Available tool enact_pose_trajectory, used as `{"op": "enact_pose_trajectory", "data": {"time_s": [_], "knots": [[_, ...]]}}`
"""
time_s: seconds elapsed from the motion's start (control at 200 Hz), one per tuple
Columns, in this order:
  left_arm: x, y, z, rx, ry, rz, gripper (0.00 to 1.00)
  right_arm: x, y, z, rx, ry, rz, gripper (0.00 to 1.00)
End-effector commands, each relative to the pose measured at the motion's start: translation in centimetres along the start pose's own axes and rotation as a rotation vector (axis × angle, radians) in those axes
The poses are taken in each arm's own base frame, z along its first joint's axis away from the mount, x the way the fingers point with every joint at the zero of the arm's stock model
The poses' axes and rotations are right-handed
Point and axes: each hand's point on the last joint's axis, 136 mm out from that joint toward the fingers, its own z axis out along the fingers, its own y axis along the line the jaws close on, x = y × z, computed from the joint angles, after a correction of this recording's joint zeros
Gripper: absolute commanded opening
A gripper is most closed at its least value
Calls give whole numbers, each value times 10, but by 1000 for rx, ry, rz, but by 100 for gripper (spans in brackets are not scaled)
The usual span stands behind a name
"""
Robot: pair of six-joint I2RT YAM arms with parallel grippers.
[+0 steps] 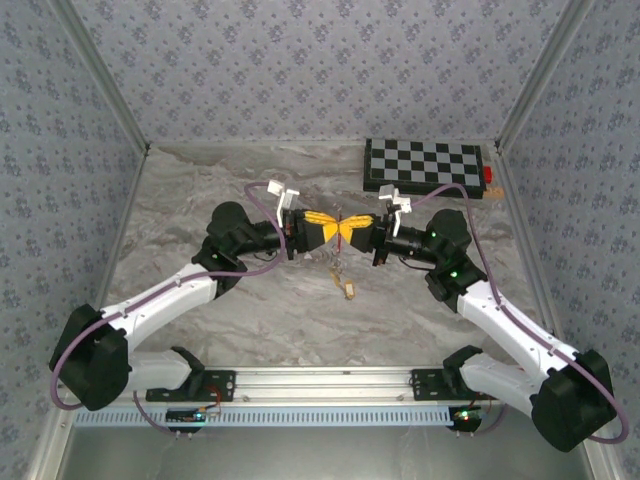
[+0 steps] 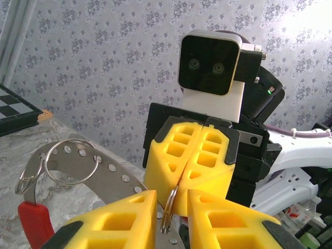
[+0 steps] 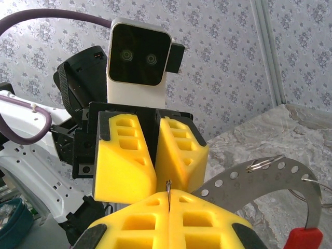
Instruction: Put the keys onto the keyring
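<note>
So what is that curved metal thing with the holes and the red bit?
That is the keyring: a flat, curved band of dull grey metal punched with a row of small round holes, with a glossy red end. Thin wire rings hang looped on it. The left gripper and right gripper meet tip to tip, the right one shut and the left still slightly open, with the keyring held above the table, its arc sweeping out to one side.

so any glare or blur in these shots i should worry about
Left wrist: the wallpaper blows out to white at top right, while the keyring with its perforated band is crisp. Right wrist: even light, slight sheen on that band. Top external: even light, but the keys are too small to resolve.
</note>
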Motion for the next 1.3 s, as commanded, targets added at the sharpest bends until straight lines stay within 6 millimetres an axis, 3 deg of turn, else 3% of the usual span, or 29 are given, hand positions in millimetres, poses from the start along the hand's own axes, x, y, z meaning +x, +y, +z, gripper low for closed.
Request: {"op": "enact_pose_trajectory", "data": {"time_s": [0.0, 0.415, 0.51, 1.089, 1.294], "knots": [[-18, -19, 0, 66, -32, 57, 18, -7, 2, -1, -5, -12, -32, 0], [-18, -23, -1, 83, -36, 72, 15, -6, 1, 0, -9, -9, -29, 0], [-18, -23, -1, 82, -35, 72, 0, -5, 1, 0, -9, -5, -32, 0], [3, 9, -2, -112, 28, 161, 0, -7, 7, -3, -1, 1, -51, 0], [10, 3, 2, -81, 61, 170, 0, -4, 6, -2, -1, 5, -48, 0]]}}
